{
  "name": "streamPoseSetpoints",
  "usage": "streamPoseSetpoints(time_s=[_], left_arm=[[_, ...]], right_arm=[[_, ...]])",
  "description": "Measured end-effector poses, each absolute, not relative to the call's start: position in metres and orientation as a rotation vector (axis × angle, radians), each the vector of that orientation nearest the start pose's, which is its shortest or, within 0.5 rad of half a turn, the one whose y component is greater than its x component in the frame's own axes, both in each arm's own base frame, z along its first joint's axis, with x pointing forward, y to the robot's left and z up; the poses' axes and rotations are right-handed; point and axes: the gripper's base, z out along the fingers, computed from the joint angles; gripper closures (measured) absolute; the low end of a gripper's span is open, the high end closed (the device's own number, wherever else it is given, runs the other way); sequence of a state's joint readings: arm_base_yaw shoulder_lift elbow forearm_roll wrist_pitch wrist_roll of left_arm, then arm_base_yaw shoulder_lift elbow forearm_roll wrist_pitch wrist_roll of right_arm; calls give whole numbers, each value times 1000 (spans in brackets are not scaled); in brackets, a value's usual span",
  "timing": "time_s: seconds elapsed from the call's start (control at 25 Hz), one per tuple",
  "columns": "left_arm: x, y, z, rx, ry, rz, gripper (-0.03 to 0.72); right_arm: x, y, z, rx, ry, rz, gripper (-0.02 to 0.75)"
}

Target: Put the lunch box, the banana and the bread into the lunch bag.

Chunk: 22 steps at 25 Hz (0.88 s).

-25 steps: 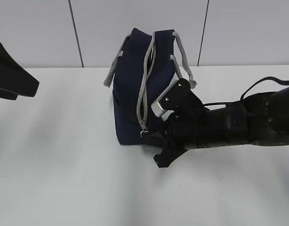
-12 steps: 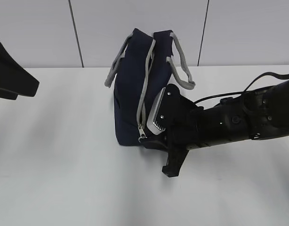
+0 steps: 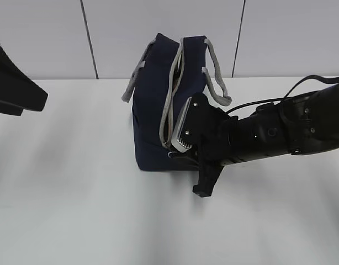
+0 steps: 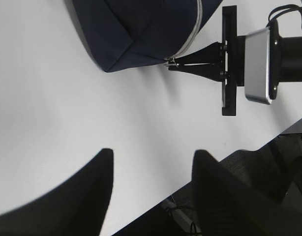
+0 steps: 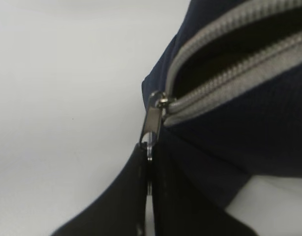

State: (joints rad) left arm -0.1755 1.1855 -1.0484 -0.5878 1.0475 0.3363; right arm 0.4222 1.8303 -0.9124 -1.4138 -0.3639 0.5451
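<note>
My right pincer (image 5: 149, 162) is clenched on the small silver metal zipper pull (image 5: 153, 125), its two black fingers pressed together around the tab at the low end of the grey zipper track (image 5: 229, 83). From there I see the track's two rows standing apart, with a dark gap between them. The zipper belongs to the boxy navy-blue fabric lunch bag (image 3: 153, 116), which sits on the white bench (image 3: 75, 210) towards the back edge, about midway along it, with its two grey strap handles (image 3: 216, 83) hanging loose at either side. My right arm reaches in from the right edge of the bench, low against the bag's near bottom corner. My left pincer (image 4: 151, 187) is released, fingers spread and holding nothing, hovering over bare bench well apart from the bag on its left side.
</note>
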Motion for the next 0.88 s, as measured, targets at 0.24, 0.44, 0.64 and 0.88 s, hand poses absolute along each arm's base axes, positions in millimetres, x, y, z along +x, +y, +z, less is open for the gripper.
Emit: streamPoseSetpoints(time_s=[0.24,0.44,0.64,0.88], left_arm=[[213,-82,341,420,2505,-710,317],[214,-82,342,414,2497,-709,317],[214,-82,342,413,2496,-710,317],[214,-82,342,413,2496,-710,317]], right_arm=[[312,176,158,-1503,1715,209,754],[311,178,158,-1501,1711,231,754],[311,178,158,-1457,1753,260,754],[314,179,162,-1420,1760,268,754]])
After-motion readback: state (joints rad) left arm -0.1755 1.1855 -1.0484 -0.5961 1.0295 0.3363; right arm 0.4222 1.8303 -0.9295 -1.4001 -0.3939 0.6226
